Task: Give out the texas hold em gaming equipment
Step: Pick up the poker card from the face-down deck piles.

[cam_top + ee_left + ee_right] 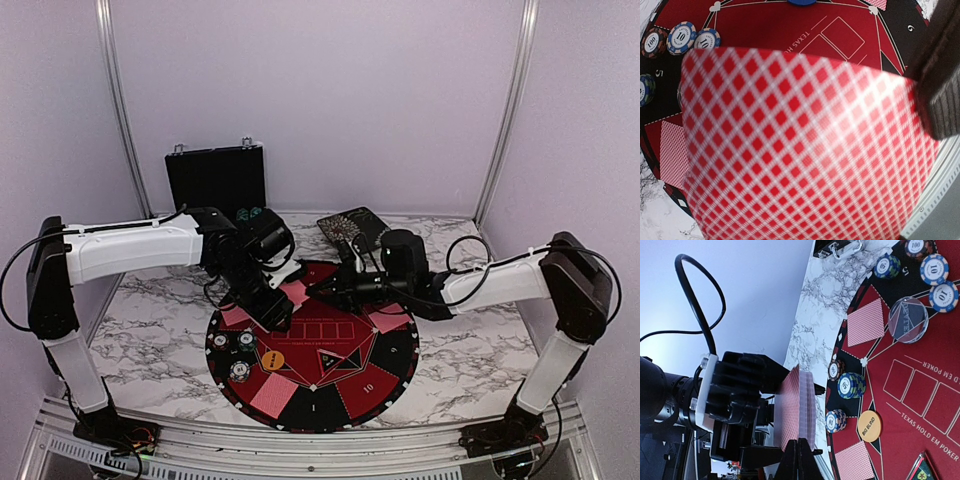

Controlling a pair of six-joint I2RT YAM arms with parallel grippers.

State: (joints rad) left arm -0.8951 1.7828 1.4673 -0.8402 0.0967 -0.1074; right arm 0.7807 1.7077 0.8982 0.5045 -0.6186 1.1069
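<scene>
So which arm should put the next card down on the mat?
Right, likely. The right end effector is shut at the edge of the deck, placed to draw from it, while the left end effector just holds that deck above the mat.

Arms point(130, 250) w/ white links, blk joints, blk cables; left hand point(277, 314), right hand point(318, 288) blk.

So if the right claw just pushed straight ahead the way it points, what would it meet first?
The stack of cards gripped by the left claw. The right claw's shut tips look to sit at the stack's edge, though whether they touch it is unclear.
</scene>
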